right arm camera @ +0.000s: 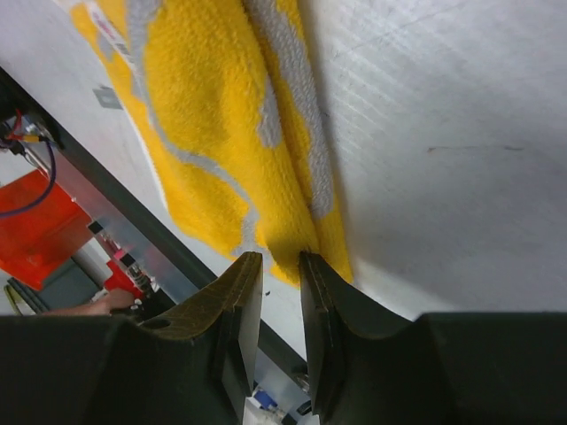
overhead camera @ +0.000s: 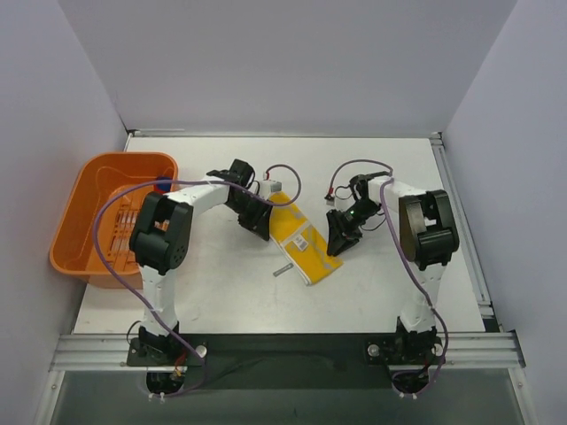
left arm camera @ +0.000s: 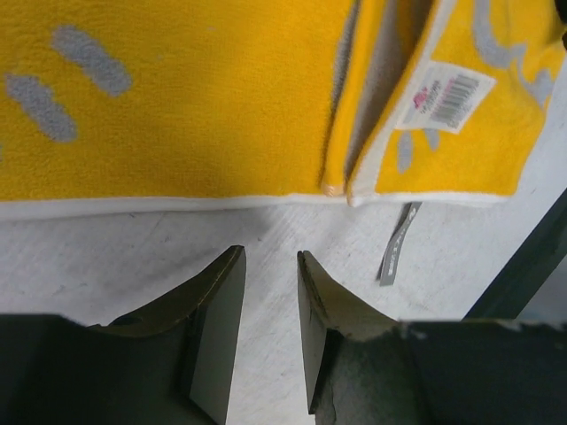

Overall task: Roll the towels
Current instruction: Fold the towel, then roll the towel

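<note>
One yellow towel [overhead camera: 306, 252] with grey markings lies folded lengthwise on the white table between my two grippers. In the left wrist view the towel [left arm camera: 177, 106] has a white hem, a barcode label [left arm camera: 443, 97] and a loose grey tag [left arm camera: 399, 243]. My left gripper [overhead camera: 263, 230] stands at its left long edge. The left gripper [left arm camera: 270, 255] is open, with only bare table between the fingers, just short of the hem. My right gripper [overhead camera: 337, 246] is at the towel's right side. The right gripper [right arm camera: 281, 258] is narrowly open and empty, its tips at the towel's [right arm camera: 204, 133] folded corner.
An orange plastic tub [overhead camera: 89, 190] stands at the table's left edge, beside the left arm's elbow. Grey walls close in the table on three sides. The table's dark edge [right arm camera: 80, 159] runs along the towel's far side in the right wrist view.
</note>
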